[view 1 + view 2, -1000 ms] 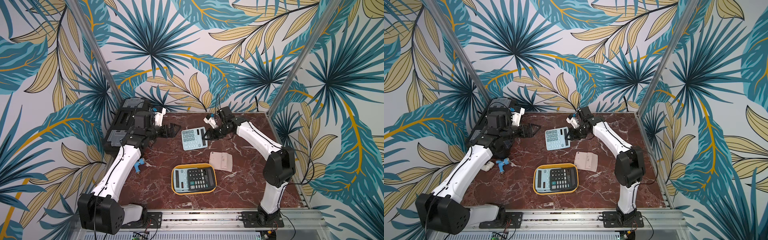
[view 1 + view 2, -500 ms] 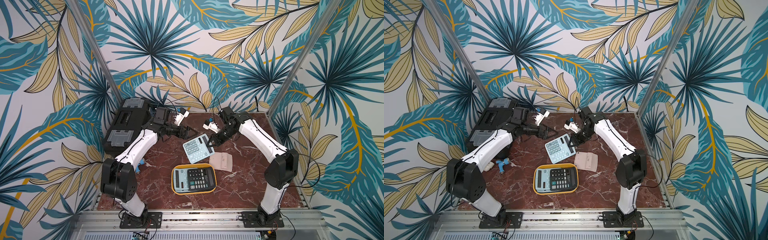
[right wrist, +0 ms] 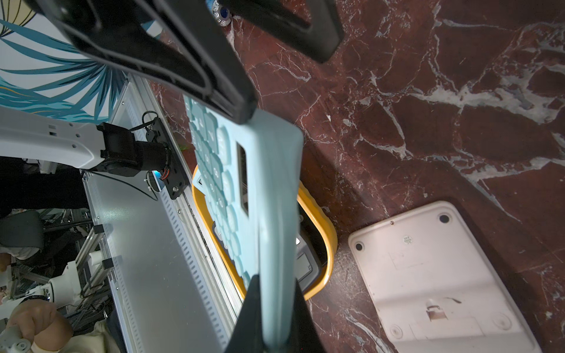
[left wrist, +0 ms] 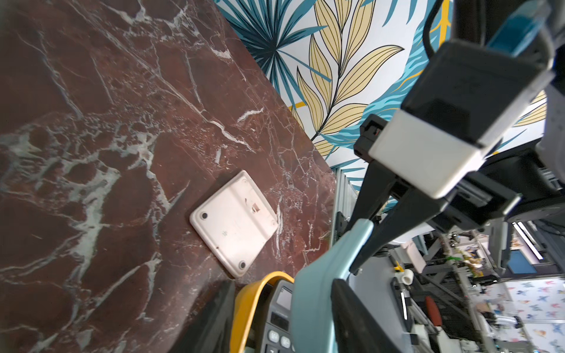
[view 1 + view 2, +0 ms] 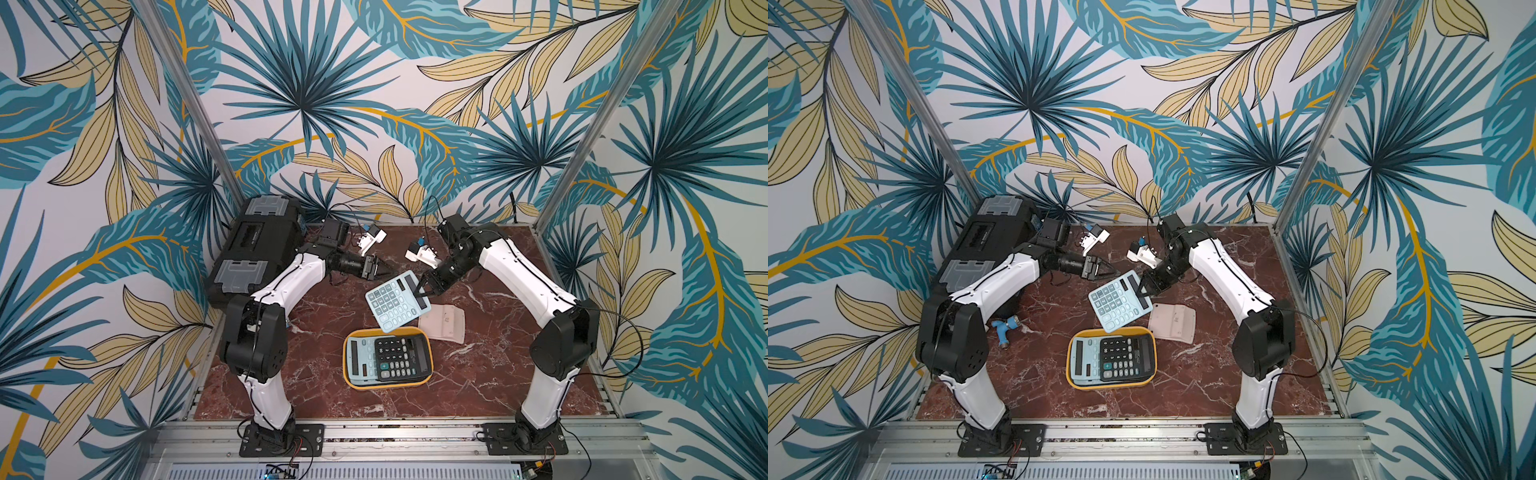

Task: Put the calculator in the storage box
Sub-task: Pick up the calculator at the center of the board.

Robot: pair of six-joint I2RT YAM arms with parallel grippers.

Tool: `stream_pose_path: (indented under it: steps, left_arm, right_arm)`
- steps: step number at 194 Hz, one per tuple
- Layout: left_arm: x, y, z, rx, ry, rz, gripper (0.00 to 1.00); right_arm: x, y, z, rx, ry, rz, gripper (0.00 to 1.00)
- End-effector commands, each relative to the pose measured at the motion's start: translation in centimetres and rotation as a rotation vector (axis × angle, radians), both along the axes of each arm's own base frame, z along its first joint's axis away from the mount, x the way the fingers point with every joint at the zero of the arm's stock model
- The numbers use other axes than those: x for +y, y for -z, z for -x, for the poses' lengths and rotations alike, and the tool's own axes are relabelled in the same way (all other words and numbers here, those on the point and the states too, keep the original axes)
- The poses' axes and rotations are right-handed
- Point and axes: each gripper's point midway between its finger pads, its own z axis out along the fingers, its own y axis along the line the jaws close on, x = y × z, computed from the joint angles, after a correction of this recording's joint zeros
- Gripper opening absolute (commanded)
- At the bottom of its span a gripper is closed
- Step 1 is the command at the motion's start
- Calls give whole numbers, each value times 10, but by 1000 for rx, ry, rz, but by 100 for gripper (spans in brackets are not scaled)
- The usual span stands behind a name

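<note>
Pale blue calculator (image 5: 392, 300), dark screen strip, tilted, lifted off desk (image 5: 316, 328); lower edge over back rim of yellow box (image 5: 346, 370), hiding part of rim. Box on desk holds black calculator (image 5: 401, 357) overlapping second blue calculator (image 5: 358, 361). Right arm bent inward; right claw (image 5: 423, 292) clenched on calculator's screen end. Left arm reaches level; left claw (image 5: 383, 272) just beside calculator's far corner, released or clenched: cannot tell. White calculator (image 5: 442, 324) face-down beside box.
</note>
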Motion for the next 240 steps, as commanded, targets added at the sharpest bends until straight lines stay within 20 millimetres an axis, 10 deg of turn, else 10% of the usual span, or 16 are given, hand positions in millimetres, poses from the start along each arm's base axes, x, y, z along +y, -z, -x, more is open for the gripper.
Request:
stream_pose_path:
  steps: [1,71,140,195,240]
  left_arm:
    - [-5,-17,9,-34,42,39,44]
    - [-8,-6,14,-22,54,0,66]
    - [-13,-5,21,-15,83,15,30]
    - [-13,-9,28,-25,103,39,57]
    - [-13,-2,26,-5,105,25,41]
  right_arm:
    - [4,-21,7,-45,-34,-46,0]
    - [3,-34,10,-79,-47,-72,0]
    - [-4,-35,4,-87,-35,-81,0]
    - [-4,-43,2,-79,-44,-137,0]
    - [-9,-45,-1,-87,-35,-146,0]
